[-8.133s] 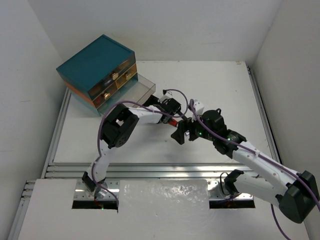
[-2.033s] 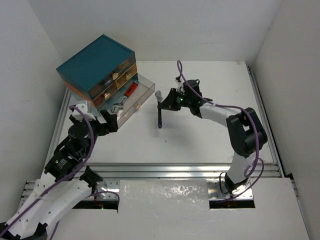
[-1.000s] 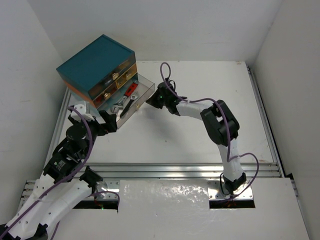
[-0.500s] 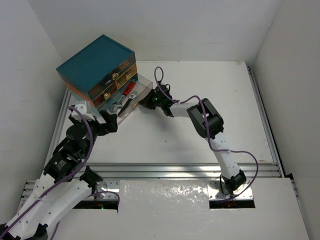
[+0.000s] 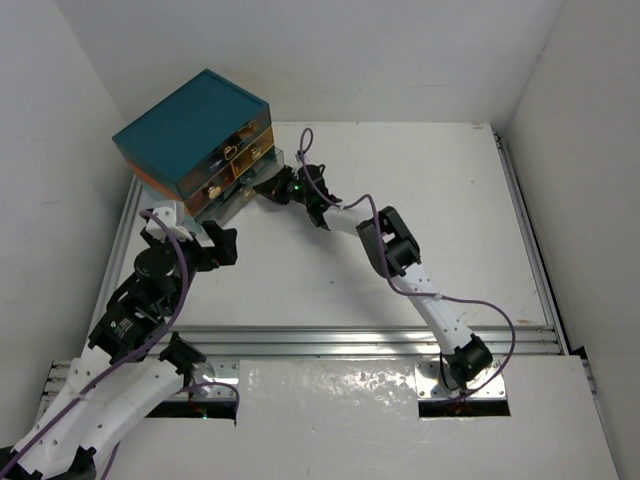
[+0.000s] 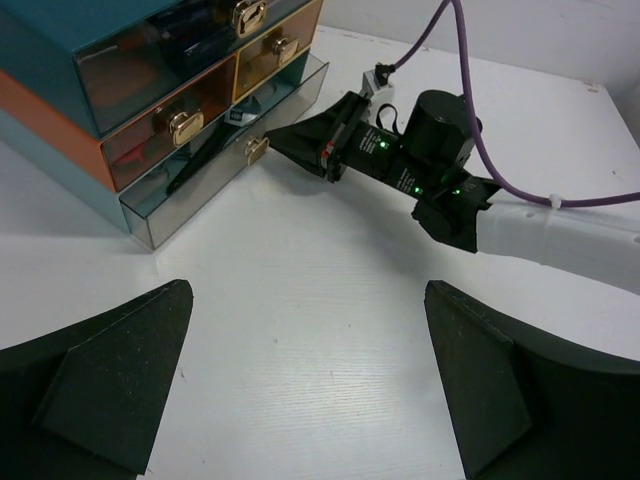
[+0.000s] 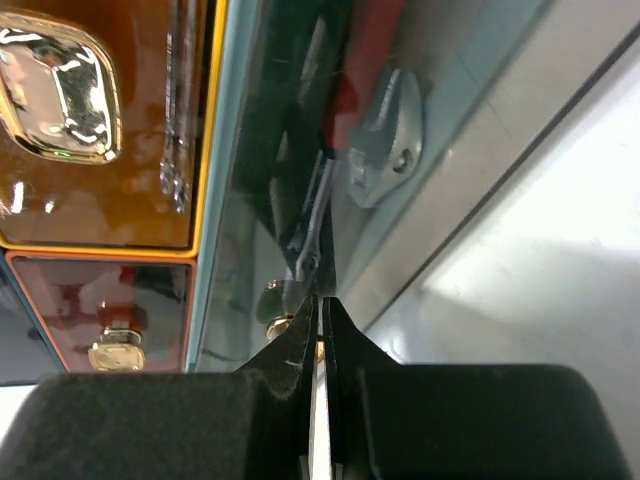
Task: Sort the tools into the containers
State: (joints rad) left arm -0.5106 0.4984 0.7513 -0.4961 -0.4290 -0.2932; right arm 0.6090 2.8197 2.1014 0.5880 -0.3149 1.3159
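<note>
**Q:** Right gripper (image 5: 272,187), how does it stand?

**A:** Its fingers are pressed together with only a thin slit between them. The tips rest against the see-through front of the bottom drawer (image 6: 196,192), right at the tan knob (image 6: 257,150). It pinches nothing that I can make out.

**Q:** And the arm behind it?

**A:** The right arm (image 5: 385,235) is stretched long and low. It runs from its base at the near edge across the table (image 5: 460,190) to the teal-topped cabinet (image 5: 190,125) in the far left corner. The wrist is nearly level and the fingers point straight at the drawer front.

**Q:** How does the drawer sit?

**A:** It stands a little proud of the amber drawers (image 6: 165,125) above it and is not flush with them.

**Q:** Where are the tools?

**A:** Inside that bottom drawer, seen through its front from the right wrist. There is a red-handled tool (image 7: 365,55), and a silver wrench head (image 7: 387,140) lies just below it. Dark shapes sit beside them, but I cannot tell which tools they are.

**Q:** And the left side?

**A:** The left arm (image 5: 150,290) is folded back near the table's left edge with its elbow high. The left gripper (image 6: 306,290) hangs over bare table with its fingers spread wide, holding nothing. It is aimed across the table to the right, past the cabinet's front and well apart from it.
</note>
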